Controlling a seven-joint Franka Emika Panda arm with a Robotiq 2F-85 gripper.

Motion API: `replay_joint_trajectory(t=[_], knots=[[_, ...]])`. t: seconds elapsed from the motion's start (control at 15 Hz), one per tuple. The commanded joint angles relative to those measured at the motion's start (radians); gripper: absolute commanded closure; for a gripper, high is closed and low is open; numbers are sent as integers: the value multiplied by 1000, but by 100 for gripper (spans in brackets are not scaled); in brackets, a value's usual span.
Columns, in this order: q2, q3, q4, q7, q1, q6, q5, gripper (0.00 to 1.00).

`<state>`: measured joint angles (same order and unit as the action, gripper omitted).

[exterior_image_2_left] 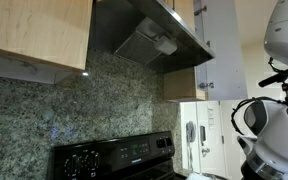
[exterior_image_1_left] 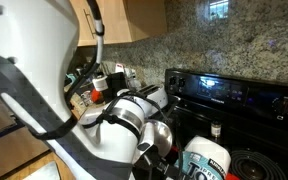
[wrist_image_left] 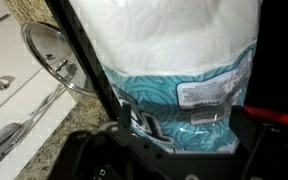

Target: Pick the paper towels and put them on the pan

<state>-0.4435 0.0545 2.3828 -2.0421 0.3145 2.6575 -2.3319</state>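
The paper towels (wrist_image_left: 174,60), a big white roll in clear wrap with teal-blue print, fill the wrist view. My gripper (wrist_image_left: 179,105) stands open around the roll's lower part, one dark finger (wrist_image_left: 126,153) on its left and the other at its right edge. Whether the pads touch the wrap I cannot tell. The pan (wrist_image_left: 52,52), round and silvery, lies just left of the roll. In an exterior view the paper towels (exterior_image_1_left: 206,158) stand on the black stove, with the pan beside them; my gripper shows at the bottom there.
The black stove's control panel (exterior_image_1_left: 224,90) runs behind the roll, with a coil burner (exterior_image_1_left: 252,165) at the right. Bottles and jars (exterior_image_1_left: 102,82) crowd the counter at the back. A range hood (exterior_image_2_left: 149,40) and wooden cabinets (exterior_image_2_left: 34,30) hang overhead.
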Motion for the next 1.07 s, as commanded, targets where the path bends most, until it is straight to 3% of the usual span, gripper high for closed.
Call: replay_joint_trajectory(t=[0.0,0.4,0.73,1.0], knots=[[-3,14,-58,63,-34,18,101,0],[-67,13,-198,237,-75,59,323,0],[-184,12,-302,455,-50,165,534,0],[-229,22,-335,571,-46,142,695,0]])
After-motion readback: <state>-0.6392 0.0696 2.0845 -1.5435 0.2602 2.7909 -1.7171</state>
